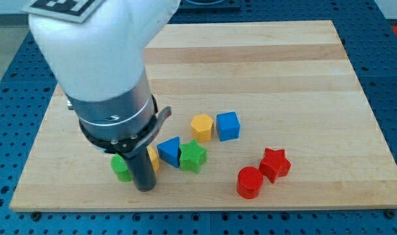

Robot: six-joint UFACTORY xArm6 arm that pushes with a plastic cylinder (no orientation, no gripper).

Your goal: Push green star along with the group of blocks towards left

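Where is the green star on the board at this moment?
The green star sits low on the board, just left of centre, touching the blue triangular block on its left, with the yellow hexagon block just above it.

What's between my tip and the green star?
In the camera view, a yellow block and the blue triangle lie between my tip and the green star.

Lab: blue perforated bench [381, 130], robot arm [100, 65]
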